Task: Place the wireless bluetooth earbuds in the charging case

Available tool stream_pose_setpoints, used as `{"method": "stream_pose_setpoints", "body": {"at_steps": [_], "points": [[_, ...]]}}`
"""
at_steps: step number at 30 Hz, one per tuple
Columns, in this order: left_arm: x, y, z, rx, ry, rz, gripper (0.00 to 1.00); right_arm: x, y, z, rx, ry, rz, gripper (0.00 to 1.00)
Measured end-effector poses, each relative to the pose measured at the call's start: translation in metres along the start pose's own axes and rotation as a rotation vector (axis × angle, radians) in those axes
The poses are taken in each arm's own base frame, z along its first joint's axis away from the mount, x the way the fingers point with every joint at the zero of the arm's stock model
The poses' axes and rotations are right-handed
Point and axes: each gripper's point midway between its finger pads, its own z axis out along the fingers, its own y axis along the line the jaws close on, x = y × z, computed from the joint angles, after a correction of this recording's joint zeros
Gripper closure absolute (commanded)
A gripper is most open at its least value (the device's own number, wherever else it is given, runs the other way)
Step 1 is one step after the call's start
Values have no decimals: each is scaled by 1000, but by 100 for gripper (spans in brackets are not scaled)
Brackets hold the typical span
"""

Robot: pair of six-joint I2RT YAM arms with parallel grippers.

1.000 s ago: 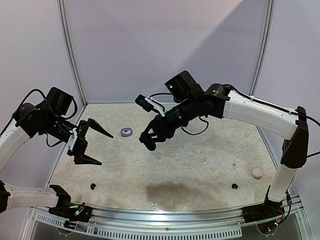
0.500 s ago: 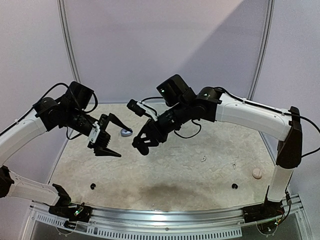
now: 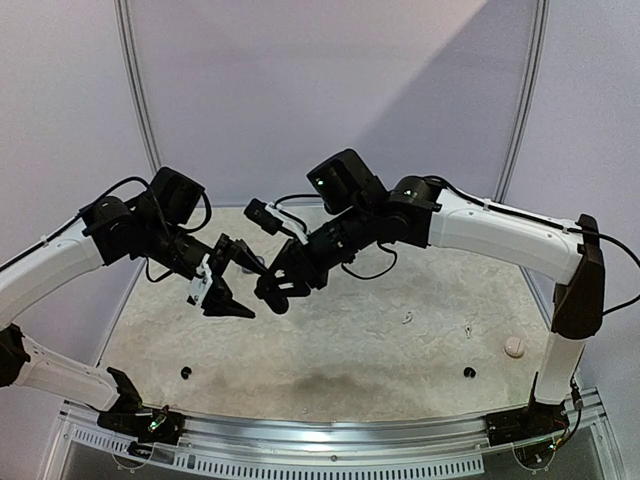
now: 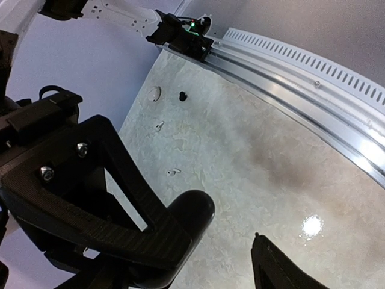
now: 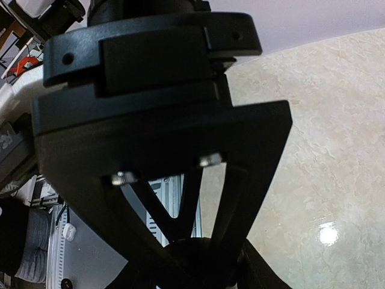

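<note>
From above, I am hanging my left gripper and right gripper in the air over the left half of the table, tips almost meeting. My left fingers are standing wide apart. My right ones are merging into one dark mass, so I cannot tell whether they are spread or gripping something. I am judging the main risk to be a knock between the two sets of tips, being this close. If something tiny is passing between them, a mistimed squeeze could drop it. Two white earbuds are lying right of centre and two black earbuds near the front edge, all well apart from me. A cream round thing is sitting at the far right. I cannot say it is the charging case, and my own fingers are hiding the table behind them.

Through my left wrist, the left gripper is showing a broad gap with the right gripper reaching into it. Beyond it are the white earbuds, a black earbud and the cream round thing. One fingertip is cut off at the bottom edge.

Through my right wrist, the right gripper is filling the frame, its tips converging in shadow at the bottom edge. Any load there is too dark to make out.
</note>
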Motion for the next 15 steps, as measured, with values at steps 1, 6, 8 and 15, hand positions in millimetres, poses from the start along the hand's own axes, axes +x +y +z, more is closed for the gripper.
{"method": "stream_pose_setpoints", "body": {"at_steps": [1,6,8,15], "points": [[1,0,1,3,0,8,40,0,0,1,-3,1,0,85],[5,-2,7,24,11,31,63,4,1,9,-20,15,-3,85],[6,-3,8,29,19,44,75,6,2,13,-28,23,-3,86],[5,-3,7,37,30,65,100,9,4,14,-36,34,-4,84]]}}
